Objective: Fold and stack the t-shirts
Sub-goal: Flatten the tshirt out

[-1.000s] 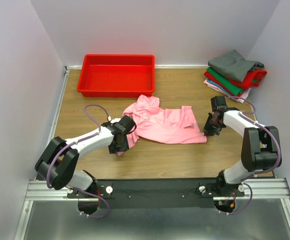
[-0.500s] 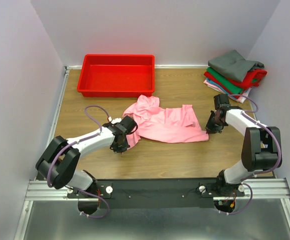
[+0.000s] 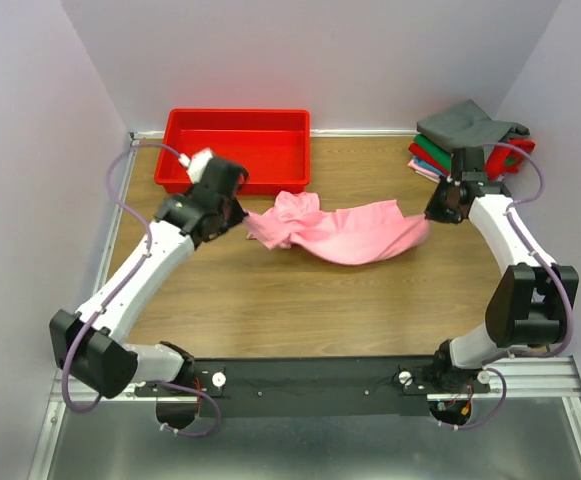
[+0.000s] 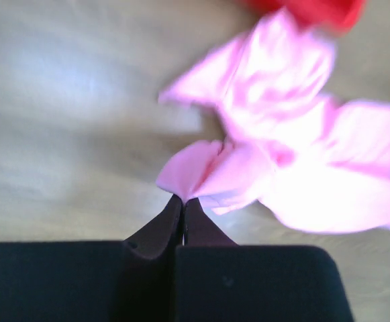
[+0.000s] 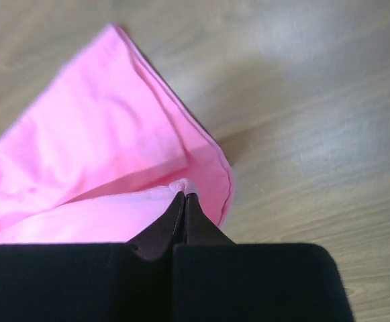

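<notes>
Pink cloth spans the middle of the table [image 3: 270,300] in my overhead view: the pink shirt [image 3: 345,232] stretches between both grippers, bunched at its left end and sagging in the middle, and I cannot tell whether its lowest part touches the wood. My left gripper [image 3: 238,216] sits at the shirt's left end, just in front of the tray [image 3: 260,150], which stands at the far edge left of centre. My right gripper [image 3: 432,218] is at the shirt's right end, near the stack [image 3: 460,160] of folded shirts in the far right corner, with a grey shirt [image 3: 465,125] on top and red and green layers under it. On the left wrist camera the picture is blurred, but the left gripper [image 4: 182,201] has its fingers pressed together on a fold of the pink shirt [image 4: 295,154], so it is clamped on the cloth; the table [image 4: 60,100] lies below and a scrap of the tray [image 4: 309,8] shows at the top. On the right wrist camera the right gripper [image 5: 183,198] is likewise pinched tight on a hemmed edge of the pink shirt [image 5: 101,154], which trails off to the left over the table [image 5: 302,100].
</notes>
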Controlling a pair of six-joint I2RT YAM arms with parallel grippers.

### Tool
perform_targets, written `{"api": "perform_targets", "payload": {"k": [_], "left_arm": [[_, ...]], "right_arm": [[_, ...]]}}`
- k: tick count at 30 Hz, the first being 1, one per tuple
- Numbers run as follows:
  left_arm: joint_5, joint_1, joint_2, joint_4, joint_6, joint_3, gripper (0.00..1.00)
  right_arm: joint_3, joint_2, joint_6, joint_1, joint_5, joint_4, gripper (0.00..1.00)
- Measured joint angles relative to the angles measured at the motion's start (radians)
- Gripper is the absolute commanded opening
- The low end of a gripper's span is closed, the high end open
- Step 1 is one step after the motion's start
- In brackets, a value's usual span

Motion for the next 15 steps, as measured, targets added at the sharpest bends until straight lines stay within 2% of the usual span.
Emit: {"api": "perform_targets", "payload": {"k": [8,12,15], "left_arm": [[-0.07,0.155,0.011,-0.06,0.155,0.423,0.0],[-0.096,0.183,0.03,-0.086,0.212,0.617,0.0],[-0.114,0.183,0.018,-0.091,0.24,0.721,0.0]], "right_arm": [[0.326,0.003,-0.016,0.0,-0.023,-0.067,0.01],[0.524,0.001,-0.039,0.0,-0.019,-0.09,0.01],[0.61,-0.016,-0.05,0.0,-0.018,-0.091,0.01]]}}
